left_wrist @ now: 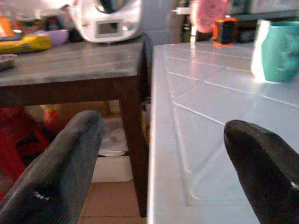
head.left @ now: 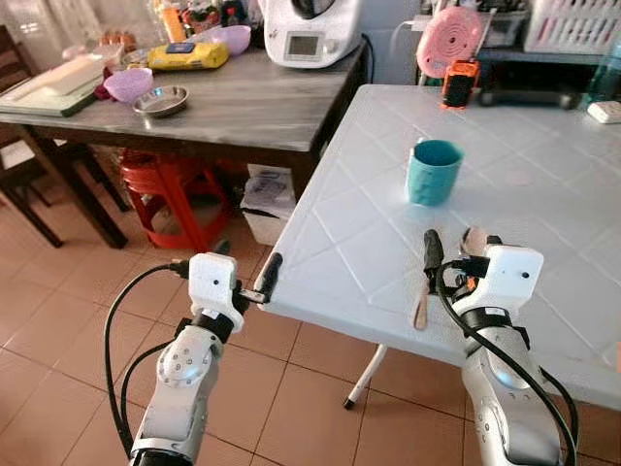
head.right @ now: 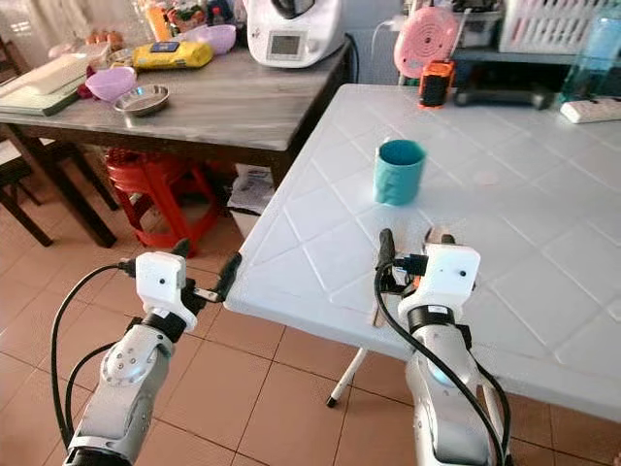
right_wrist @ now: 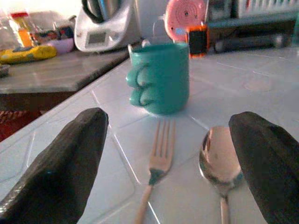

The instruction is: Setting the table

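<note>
So far the setting looks partly laid: on the white moulded-plastic counter [head.left: 543, 175], with its embossed diamond grid, stand a teal ceramic mug [head.left: 433, 172], a slim fork with a shiny metal handle [right_wrist: 158, 165] and a polished steel spoon [right_wrist: 217, 161]. Fork and spoon lie side by side, near but apart, their heads pointing toward the mug just beyond them. I judge that a plate or bowl is not yet placed, so the job seems roughly midway.

The right tool [head.left: 451, 254] hovers low over the cutlery handles with its matte black fingers [right_wrist: 60, 165] spread wide and nothing between them; fork and spoon lie in the gap on the counter. The left tool [head.left: 254, 286] sits at the counter's near corner, fingers also wide apart and empty, one beside the edge and one over the top.

Materials differ clearly: the mug is glossy, with a lumpy sculpted handle; the spoon bowl is mirror-bright; the counter is smooth and faintly shiny. Behind stands a dark grey wood-grain counter [head.left: 252, 102] carrying a lilac plastic bowl [head.left: 128, 83] and a shallow steel dish [head.left: 160, 100].
</note>
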Motion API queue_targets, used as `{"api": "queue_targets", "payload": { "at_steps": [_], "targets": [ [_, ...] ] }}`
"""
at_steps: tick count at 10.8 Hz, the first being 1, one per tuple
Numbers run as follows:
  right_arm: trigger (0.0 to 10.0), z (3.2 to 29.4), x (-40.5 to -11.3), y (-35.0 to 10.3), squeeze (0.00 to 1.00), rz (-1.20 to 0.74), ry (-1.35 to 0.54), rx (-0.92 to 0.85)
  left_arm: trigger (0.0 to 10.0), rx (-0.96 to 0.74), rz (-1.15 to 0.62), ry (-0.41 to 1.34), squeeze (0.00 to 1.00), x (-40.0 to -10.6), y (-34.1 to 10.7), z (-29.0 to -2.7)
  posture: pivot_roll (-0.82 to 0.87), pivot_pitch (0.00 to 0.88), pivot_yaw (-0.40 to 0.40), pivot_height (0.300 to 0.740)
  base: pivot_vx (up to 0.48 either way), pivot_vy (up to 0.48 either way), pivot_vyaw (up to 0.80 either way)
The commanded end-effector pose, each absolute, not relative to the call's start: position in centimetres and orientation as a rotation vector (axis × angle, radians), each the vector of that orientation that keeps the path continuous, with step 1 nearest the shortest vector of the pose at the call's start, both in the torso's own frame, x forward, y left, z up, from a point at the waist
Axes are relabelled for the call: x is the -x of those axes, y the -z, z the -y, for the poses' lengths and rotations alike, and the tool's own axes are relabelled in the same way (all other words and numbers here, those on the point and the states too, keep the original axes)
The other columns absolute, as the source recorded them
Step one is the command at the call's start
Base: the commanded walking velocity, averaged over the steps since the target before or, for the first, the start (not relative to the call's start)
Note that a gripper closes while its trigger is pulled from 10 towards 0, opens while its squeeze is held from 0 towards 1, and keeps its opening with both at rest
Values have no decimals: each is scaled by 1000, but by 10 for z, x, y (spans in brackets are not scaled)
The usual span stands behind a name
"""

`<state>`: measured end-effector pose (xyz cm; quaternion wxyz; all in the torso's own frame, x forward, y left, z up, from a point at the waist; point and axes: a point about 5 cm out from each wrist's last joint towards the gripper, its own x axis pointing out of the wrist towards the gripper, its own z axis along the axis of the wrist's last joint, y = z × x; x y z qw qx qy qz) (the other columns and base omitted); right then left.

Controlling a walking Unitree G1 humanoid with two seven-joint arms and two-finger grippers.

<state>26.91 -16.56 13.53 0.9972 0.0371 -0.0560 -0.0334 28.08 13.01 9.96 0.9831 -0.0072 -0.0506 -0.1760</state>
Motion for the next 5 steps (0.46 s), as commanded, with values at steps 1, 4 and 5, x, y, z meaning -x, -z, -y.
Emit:
{"api": "queue_targets", "payload": {
  "at_steps": [1, 4, 5],
  "targets": [
    [10000, 160, -268, -134, 0, 86, 75, -122, 10000, 3, 88, 387, 0, -277, -98, -133, -68, 90, 114, 740, 0, 0, 0],
    [10000, 144, -276, -135, 0, 50, 73, -222, 10000, 11, 72, 431, 0, -274, -96, -131, -67, 96, 120, 740, 0, 0, 0],
    [10000, 138, -277, -134, 0, 27, 52, -253, 10000, 12, 71, 438, 0, -273, -96, -131, -65, 98, 120, 740, 0, 0, 0]
  ]
}}
